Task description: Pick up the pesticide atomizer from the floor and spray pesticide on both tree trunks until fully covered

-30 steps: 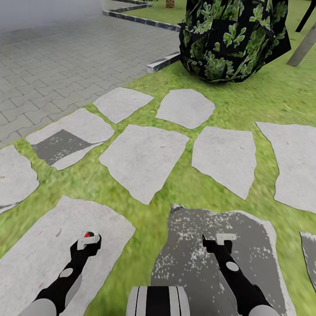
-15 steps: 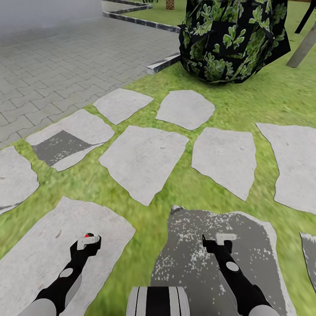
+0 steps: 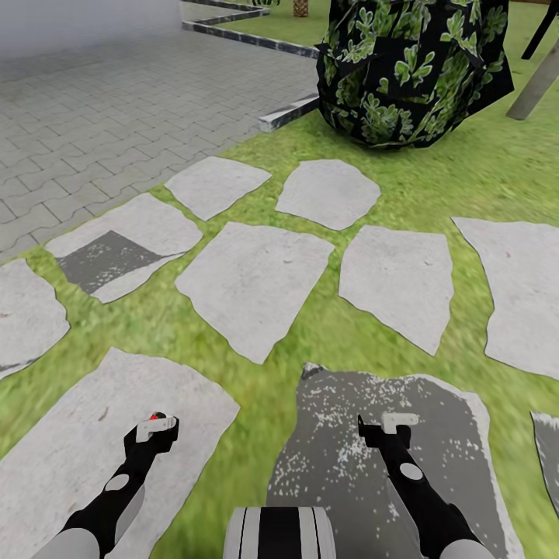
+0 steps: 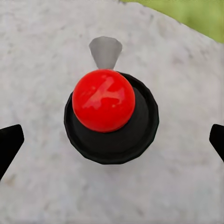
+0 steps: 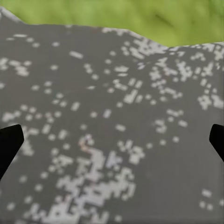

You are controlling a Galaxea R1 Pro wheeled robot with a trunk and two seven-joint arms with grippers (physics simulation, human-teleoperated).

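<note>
The atomizer [image 4: 111,116], a black body with a red ball on top and a small grey nozzle tip, stands on a pale stepping stone [image 3: 93,435] directly under the left gripper [image 4: 112,140], whose jaws are spread wide with nothing between them (only their dark tips show at the edges of the wrist view). In the head view its red top [image 3: 157,415] peeks out just beyond that gripper. The right gripper [image 5: 112,140] hangs over the dark speckled stone [image 3: 435,435] beside the pale one, its jaws also spread and empty. Beyond the stones, a dark-leaved bush [image 3: 411,70] sits on the grass [image 3: 458,178]. By my reading the task has barely begun: the atomizer is not yet picked up, and spraying both trunks is all still ahead.
</note>
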